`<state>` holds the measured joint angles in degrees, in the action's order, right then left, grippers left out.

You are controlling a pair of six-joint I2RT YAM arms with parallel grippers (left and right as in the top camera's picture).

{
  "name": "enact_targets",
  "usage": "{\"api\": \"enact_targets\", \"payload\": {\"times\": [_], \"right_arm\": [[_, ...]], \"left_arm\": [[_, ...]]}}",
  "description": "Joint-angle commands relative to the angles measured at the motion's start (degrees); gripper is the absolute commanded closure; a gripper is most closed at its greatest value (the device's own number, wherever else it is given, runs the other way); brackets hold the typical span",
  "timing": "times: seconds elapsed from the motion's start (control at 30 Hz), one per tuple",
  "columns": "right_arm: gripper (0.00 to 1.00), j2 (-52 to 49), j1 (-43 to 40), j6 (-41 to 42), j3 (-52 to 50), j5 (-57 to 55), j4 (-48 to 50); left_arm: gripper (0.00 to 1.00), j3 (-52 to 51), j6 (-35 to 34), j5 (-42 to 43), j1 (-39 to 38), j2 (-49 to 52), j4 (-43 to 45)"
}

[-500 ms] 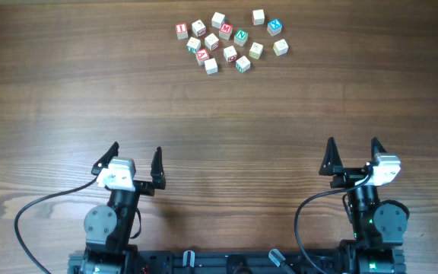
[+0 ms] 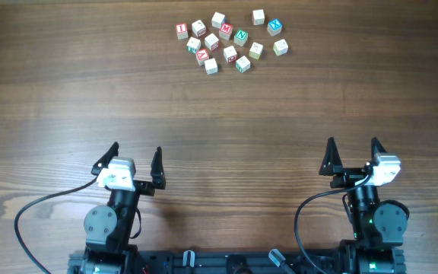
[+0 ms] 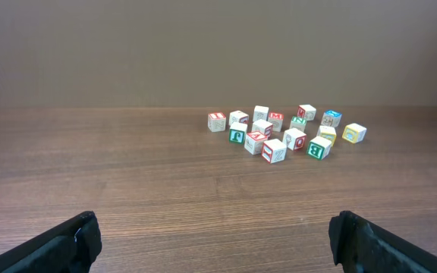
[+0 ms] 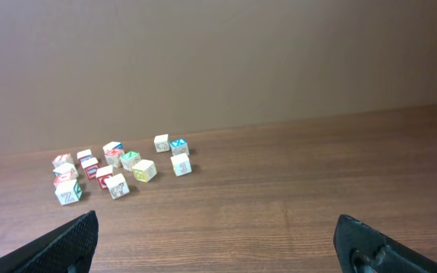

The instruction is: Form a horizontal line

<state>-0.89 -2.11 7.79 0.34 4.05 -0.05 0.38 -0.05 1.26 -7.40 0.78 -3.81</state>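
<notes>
The letter cubes [image 2: 226,32] are tiny pale wooden blocks with red, green and blue printed faces. They lie in a loose, irregular scatter, not a row: a few touch and most sit just apart. The scatter is well ahead of both grippers, forward and to the right of the left gripper [image 2: 136,152] and forward and to the left of the right gripper [image 2: 352,148]. Both grippers stand with their jaws spread wide and nothing between them.

The overhead view shows the cubes' top faces and some side faces, where a red "M" and a green "N" seem readable; the other letters are too small to tell. The left wrist view shows side faces too, among them a green one on a cube [image 3: 317,148] at the near edge and a yellow one farther right. Its black fingertips [image 3: 67,246] frame the bottom corners.

The table [image 2: 295,106] is dark brown wood grain. Both wrist views show a plain brown wall [image 4: 279,53] behind its far edge.
</notes>
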Motion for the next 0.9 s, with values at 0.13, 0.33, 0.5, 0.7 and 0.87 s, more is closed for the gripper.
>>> {"api": "enact_targets", "payload": {"times": [0.13, 0.33, 0.5, 0.7, 0.87], "right_arm": [[0.0, 0.6, -0.4, -0.3, 0.0, 0.3, 0.2], [0.0, 0.6, -0.4, -0.3, 0.0, 0.3, 0.2], [0.0, 0.6, -0.4, -0.3, 0.0, 0.3, 0.2], [0.0, 0.6, -0.4, -0.3, 0.0, 0.3, 0.2], [0.0, 0.6, -0.4, -0.3, 0.0, 0.3, 0.2]], "left_arm": [[0.0, -0.1, 0.9, 0.7, -0.2, -0.5, -0.5], [0.0, -0.1, 0.9, 0.7, -0.2, -0.5, -0.5], [0.0, -0.1, 0.9, 0.9, -0.2, -0.5, -0.5], [0.0, 0.0, 0.9, 4.1, -0.2, -0.4, -0.2], [0.0, 1.1, 0.6, 7.5, -0.2, -0.4, -1.8]]}}
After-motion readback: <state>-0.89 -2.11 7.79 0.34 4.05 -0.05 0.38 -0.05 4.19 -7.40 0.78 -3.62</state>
